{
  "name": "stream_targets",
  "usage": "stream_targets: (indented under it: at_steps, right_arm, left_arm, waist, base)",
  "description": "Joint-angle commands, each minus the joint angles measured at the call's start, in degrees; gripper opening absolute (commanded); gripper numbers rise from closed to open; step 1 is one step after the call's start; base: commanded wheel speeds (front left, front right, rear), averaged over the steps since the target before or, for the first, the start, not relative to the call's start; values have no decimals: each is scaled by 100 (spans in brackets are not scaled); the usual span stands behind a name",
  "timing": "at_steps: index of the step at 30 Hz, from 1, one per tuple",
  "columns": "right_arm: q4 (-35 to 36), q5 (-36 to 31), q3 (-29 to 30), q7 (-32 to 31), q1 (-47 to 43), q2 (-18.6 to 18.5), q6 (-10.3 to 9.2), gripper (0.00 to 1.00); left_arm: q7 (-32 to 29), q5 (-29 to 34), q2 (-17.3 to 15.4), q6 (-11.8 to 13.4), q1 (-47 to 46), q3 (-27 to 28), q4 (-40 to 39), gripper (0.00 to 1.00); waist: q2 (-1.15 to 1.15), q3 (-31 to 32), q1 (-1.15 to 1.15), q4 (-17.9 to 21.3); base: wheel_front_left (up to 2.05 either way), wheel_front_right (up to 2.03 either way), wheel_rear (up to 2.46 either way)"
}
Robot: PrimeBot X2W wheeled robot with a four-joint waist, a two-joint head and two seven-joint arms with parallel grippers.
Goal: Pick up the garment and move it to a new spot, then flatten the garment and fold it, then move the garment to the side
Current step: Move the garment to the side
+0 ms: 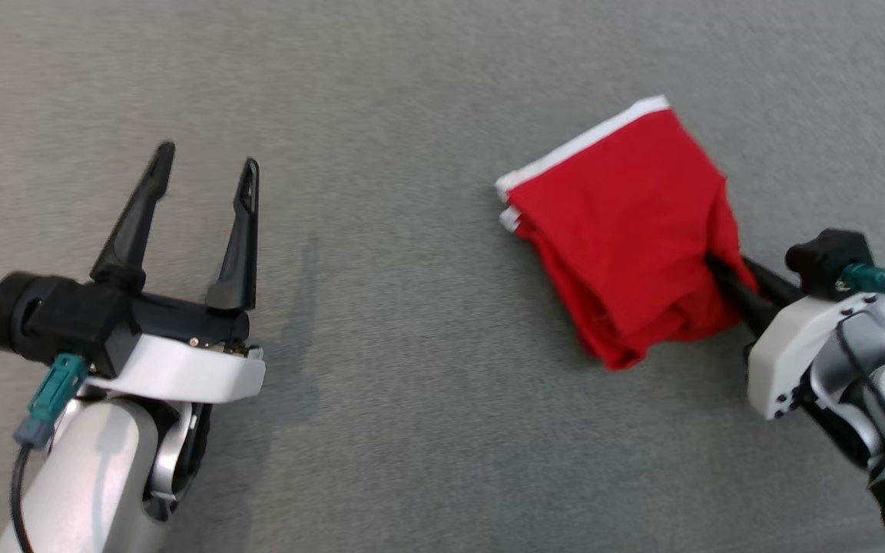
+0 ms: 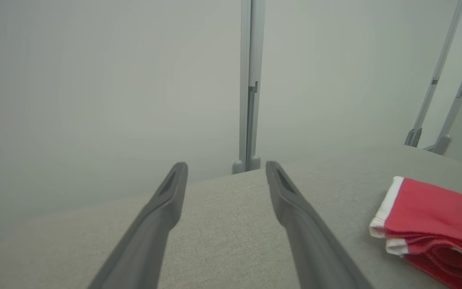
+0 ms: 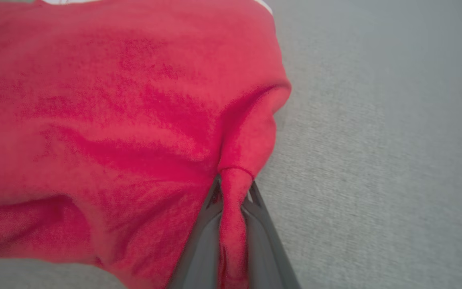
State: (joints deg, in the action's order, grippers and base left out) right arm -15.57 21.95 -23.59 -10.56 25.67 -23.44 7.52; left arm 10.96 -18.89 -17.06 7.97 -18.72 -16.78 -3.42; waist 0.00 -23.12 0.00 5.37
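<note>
The garment [image 1: 627,230] is red with a white band along its far edge, folded into a thick square on the grey cloth surface at the right of the head view. My right gripper [image 1: 719,270] is shut on a pinched ridge of its near right edge; in the right wrist view the red cloth [image 3: 134,120] bunches between the two dark fingers [image 3: 261,224]. My left gripper [image 1: 204,157] hangs open and empty over the bare surface far to the left. The left wrist view has the garment [image 2: 435,224] at its lower right, beyond my open left gripper [image 2: 225,168].
The grey fabric tabletop [image 1: 412,384] spreads all around the garment. In the left wrist view its far edge meets a pale wall, with a grey upright post [image 2: 250,88] behind it and slanted metal legs [image 2: 439,80] at the right.
</note>
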Motion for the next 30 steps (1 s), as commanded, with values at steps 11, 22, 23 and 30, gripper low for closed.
stream_targets:
  at_steps: [11,22,23,30]
  right_arm:
    - [-1408,376,-335,1012,1297,-789,-4,0]
    - [-3483,356,168,2189,2501,-860,-4,0]
    - [-3640,344,220,2251,2569,-808,-4,1]
    - [-4514,316,598,2516,2780,-594,-4,100]
  left_arm:
    - [-698,427,-464,-121,-695,-159,-776,100]
    - [-1175,614,-584,-192,-1023,-398,-1303,100]
    - [-1177,609,-591,-196,-1025,-408,-1321,100]
    - [-1141,564,-564,-156,-964,-444,-1293,100]
  waist:
    - [0,-1206,0,1438]
    - [0,-1527,0,1557]
    - [0,-1535,0,1551]
    - [0,-1426,0,1501]
  base:
    - [0,0,0]
    - [0,0,0]
    - [0,0,0]
    - [0,0,0]
